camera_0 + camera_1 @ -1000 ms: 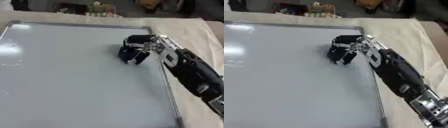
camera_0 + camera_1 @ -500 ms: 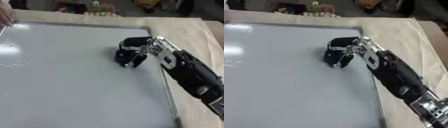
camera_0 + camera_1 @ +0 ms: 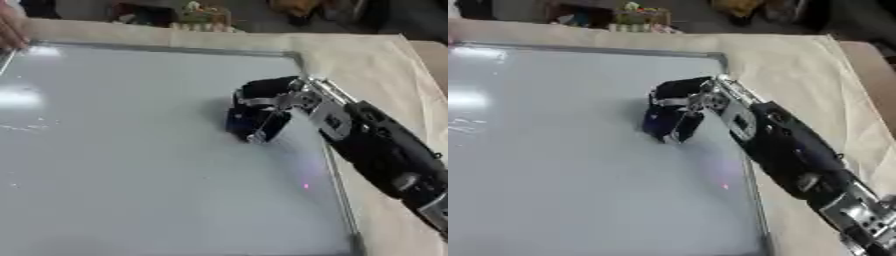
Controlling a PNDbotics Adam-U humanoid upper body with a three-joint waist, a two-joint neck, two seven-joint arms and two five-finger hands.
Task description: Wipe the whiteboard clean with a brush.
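Our right hand [image 3: 271, 102] grips the dark brush [image 3: 249, 122], pressed on the whiteboard [image 3: 114, 150]; we judge it light, best held by its top.

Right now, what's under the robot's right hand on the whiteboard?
The right hand is curled over a dark blue brush that sits on the whiteboard. The board beneath the brush is covered, so any marks there cannot be seen.

A beige cloth [image 3: 367, 55] covers the table; dim clutter [image 3: 203, 14] lies beyond.
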